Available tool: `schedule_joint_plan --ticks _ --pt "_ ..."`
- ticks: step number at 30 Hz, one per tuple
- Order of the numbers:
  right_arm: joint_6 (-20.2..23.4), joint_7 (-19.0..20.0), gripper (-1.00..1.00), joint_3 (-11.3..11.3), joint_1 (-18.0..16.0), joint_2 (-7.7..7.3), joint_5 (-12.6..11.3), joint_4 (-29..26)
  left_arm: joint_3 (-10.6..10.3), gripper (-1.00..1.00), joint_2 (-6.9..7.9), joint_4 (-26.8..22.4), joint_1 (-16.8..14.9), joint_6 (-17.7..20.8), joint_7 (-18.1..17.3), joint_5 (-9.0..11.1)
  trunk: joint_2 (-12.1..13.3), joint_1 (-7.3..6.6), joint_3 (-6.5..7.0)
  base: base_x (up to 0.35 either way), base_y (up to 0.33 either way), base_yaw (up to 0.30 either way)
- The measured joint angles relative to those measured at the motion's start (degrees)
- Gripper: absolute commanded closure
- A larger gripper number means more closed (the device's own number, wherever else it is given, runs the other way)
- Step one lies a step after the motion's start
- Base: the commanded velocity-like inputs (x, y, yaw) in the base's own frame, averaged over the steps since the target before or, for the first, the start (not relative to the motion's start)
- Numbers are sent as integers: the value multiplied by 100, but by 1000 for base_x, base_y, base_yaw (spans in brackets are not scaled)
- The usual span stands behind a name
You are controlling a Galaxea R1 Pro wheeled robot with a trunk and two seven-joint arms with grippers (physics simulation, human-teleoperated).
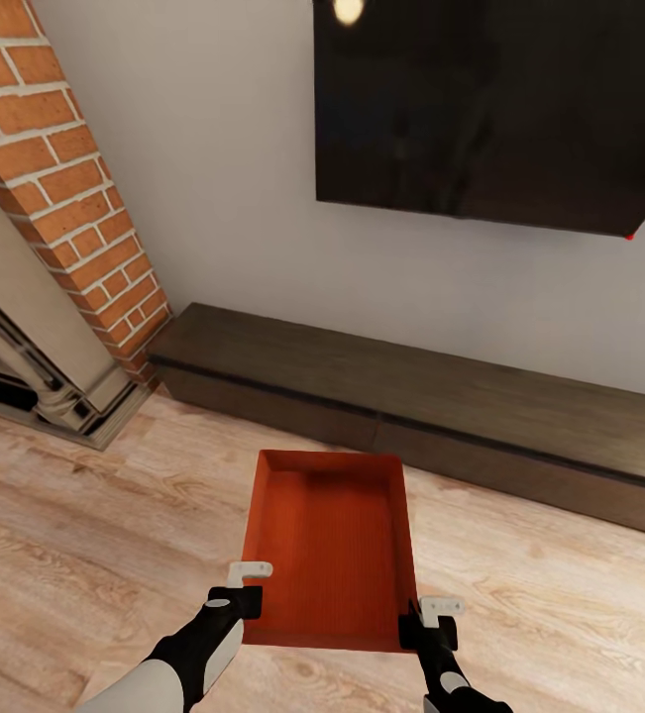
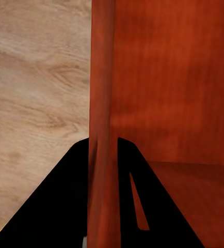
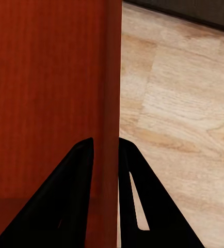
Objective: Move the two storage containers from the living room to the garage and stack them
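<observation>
Living room. One storage container (image 1: 329, 540), orange-red and open-topped, sits in front of me over the light wood plank floor (image 1: 74, 555), short of the long dark bench (image 1: 431, 396).

My left gripper (image 1: 246, 601) is closed on the container's left wall near its near corner; in the left wrist view the fingers (image 2: 65, 201) straddle the thin wall (image 2: 102, 103).

My right gripper (image 1: 423, 624) is clamped on the right wall (image 3: 111, 93) the same way, one finger (image 3: 73, 201) on each side.

Behind: black wall screen (image 1: 500, 109), brick fireplace (image 1: 64, 178) at left.
</observation>
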Motion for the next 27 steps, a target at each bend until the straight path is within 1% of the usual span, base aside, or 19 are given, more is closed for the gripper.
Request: schedule_joint_plan --ticks 27 --pt "33 2 100 5 1 -5 12 -25 21 100 -1 6 0 0 -4 -9 0 0 247 0 0 0"
